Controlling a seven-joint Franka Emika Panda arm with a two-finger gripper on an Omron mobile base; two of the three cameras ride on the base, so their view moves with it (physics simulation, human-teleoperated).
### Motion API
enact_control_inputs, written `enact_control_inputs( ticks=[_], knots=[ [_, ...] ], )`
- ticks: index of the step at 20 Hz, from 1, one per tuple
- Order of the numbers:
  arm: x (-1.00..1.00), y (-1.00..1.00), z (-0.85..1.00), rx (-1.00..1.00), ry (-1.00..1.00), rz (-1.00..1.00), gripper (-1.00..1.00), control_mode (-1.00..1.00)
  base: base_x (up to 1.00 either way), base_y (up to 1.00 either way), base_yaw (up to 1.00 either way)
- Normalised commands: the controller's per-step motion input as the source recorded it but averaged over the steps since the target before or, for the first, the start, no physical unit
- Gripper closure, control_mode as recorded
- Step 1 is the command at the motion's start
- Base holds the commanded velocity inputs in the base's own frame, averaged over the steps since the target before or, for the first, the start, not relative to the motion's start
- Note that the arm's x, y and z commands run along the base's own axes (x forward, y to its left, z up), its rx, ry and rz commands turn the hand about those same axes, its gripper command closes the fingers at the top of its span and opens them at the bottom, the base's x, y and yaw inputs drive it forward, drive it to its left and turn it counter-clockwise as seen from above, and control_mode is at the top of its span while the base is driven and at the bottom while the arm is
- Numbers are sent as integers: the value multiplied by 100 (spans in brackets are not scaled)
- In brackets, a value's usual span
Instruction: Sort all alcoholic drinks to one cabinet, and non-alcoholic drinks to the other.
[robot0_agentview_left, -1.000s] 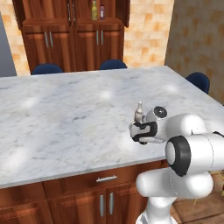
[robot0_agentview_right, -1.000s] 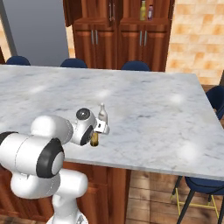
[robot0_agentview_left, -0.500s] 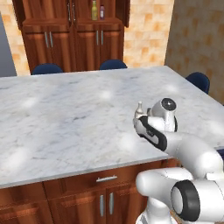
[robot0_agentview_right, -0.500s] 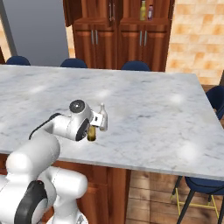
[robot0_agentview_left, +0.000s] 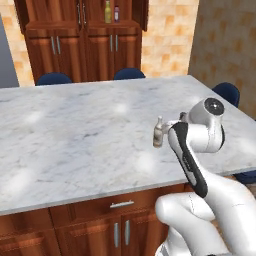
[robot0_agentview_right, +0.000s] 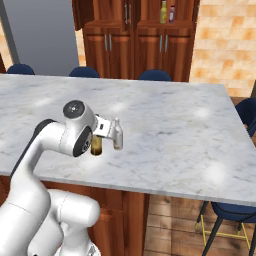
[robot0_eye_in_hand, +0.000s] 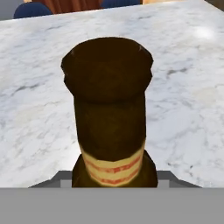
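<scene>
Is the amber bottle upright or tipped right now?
Upright. The amber bottle stands neck-up in the hand view, and its base is held above the marble counter, beside the whitish bottle.

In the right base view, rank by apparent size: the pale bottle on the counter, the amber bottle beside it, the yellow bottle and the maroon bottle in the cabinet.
1. Pale whitish bottle.
2. Amber bottle; partly hidden behind the arm, so unsure.
3. Yellow bottle.
4. Maroon bottle.

The cabinet pair sit far from the camera, so their small look says little about true size.
</scene>
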Motion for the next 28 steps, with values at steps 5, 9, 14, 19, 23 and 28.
enact_control_inputs(
  ticks=[5,9,14,19,23,28],
  knots=[
    [-94,-4,89,1,0,-1,100,-100,0,0,0],
    [-91,-5,41,2,-1,-2,100,-100,0,0,0],
    [-75,0,15,0,-4,-1,100,-100,0,0,0],
    [0,0,0,0,0,0,100,100,-88,-25,0],
    [0,0,0,0,0,0,100,100,-83,-86,0],
    [0,0,0,0,0,0,100,100,-5,-100,0]
  ],
)
